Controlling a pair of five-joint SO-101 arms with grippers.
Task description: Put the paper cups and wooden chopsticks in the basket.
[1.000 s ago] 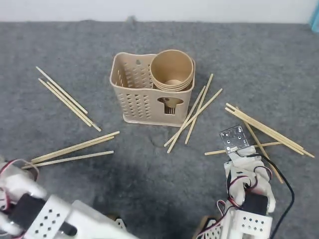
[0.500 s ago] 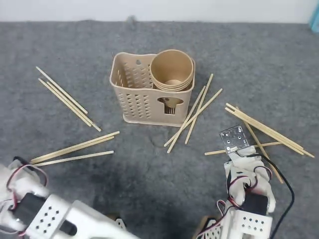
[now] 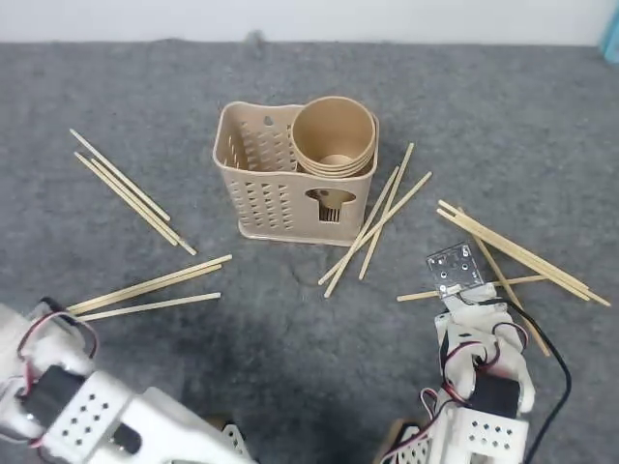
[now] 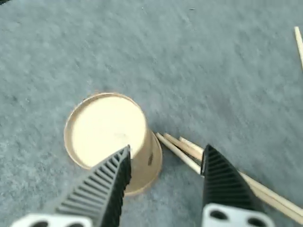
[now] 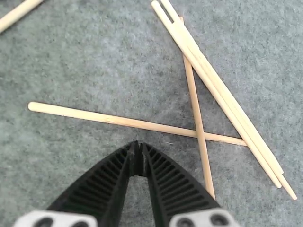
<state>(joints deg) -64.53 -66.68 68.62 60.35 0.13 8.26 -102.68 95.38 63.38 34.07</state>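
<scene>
Looks like a robotics lab bench: grey felt tabletop, white wall.

Stacked cups upright in basket; loose cup nr chopsticks; others scattered round basket.

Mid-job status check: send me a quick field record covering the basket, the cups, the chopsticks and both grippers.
basket: upright, mid-carpet
nested cups: stacked inside one end of the basket
loose cup: on the carpet, beside chopstick ends
chopsticks: scattered in groups around the basket, none seen inside it
left gripper: open, above the loose cup
right gripper: shut, empty, tips just short of a single chopstick
</scene>
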